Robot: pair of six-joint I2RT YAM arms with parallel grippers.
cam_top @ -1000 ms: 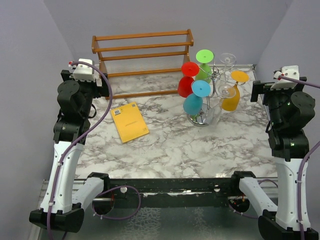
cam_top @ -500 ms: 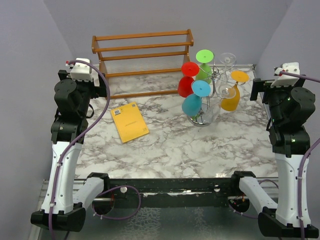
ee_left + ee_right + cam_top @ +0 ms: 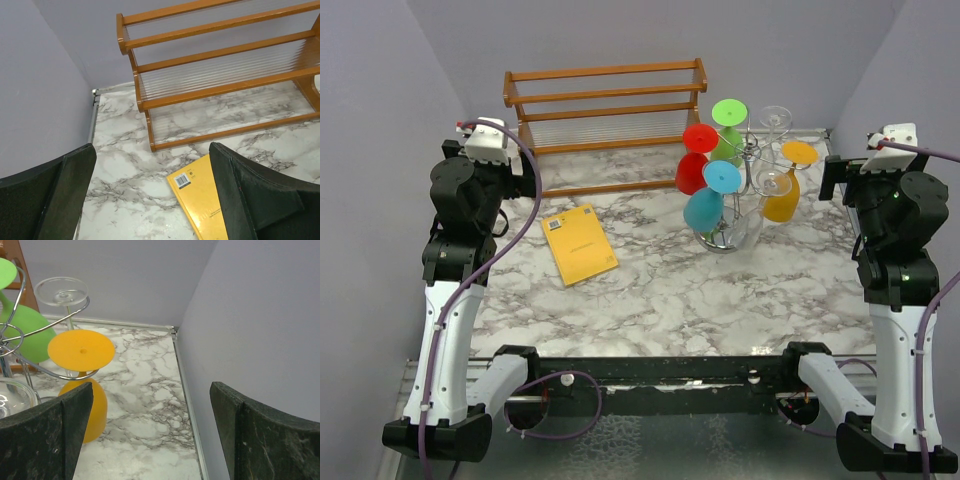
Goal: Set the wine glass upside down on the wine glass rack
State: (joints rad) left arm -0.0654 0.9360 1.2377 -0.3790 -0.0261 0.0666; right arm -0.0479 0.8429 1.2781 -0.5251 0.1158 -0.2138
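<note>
The silver wire wine glass rack [image 3: 748, 168] stands at the back right of the marble table on its round disc base [image 3: 722, 241]. Several wine glasses hang upside down on it: red [image 3: 692, 168], green [image 3: 728, 140], blue [image 3: 705, 208], orange [image 3: 782, 202] and clear [image 3: 775, 118]. The right wrist view shows the orange glass [image 3: 80, 351], the green one [image 3: 30, 335], a clear foot [image 3: 61, 291] and the rack's wire arms [image 3: 50, 330]. My left gripper [image 3: 520, 180] [image 3: 150, 200] is open and empty at the left. My right gripper [image 3: 830, 182] [image 3: 150, 435] is open and empty, right of the rack.
A brown wooden slatted shelf [image 3: 605, 110] [image 3: 225, 65] stands against the back wall. A yellow book [image 3: 579, 243] [image 3: 200, 200] lies flat left of centre. Purple walls close in on the left, back and right sides.
Both arms have shifted only slightly at their sides. The rack, glasses and book have not moved.
</note>
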